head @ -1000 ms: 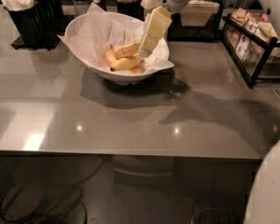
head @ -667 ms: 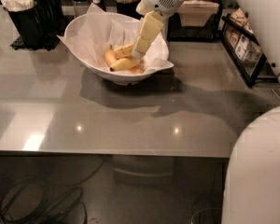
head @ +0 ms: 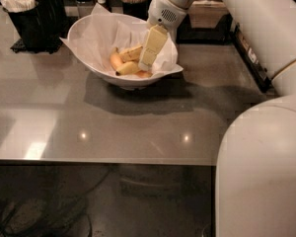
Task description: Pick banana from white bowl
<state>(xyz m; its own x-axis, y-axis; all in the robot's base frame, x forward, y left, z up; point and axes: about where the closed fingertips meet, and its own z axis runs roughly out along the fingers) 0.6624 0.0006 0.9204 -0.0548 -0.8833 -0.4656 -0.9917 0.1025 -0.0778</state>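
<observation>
- Since the earlier frame the end effector [head: 147, 63] has dropped lower into the white bowl [head: 121, 79] and edged slightly left. The robot's white body now fills more of the right side.
- The robot arm [head: 256, 28] reaches in from the upper right, and a broad white shell [head: 261, 172] covers the lower right corner.
- The grey counter [head: 138, 127] carries everything and shows a few light reflections near its front edge.
- The white bowl sits at the rear centre of the counter, lined with crinkled white paper [head: 98, 36] that stands above the rim.
- The end effector points down inside the bowl on its right side, its pale tip just beside the fruit. Whether it is open or closed cannot be told.
- A black holder [head: 34, 21] of white items stands at the rear left, near the bowl.
- The banana [head: 127, 69] lies in the bottom of the bowl, yellow pieces together on the paper, just left of the end effector's tip.
</observation>
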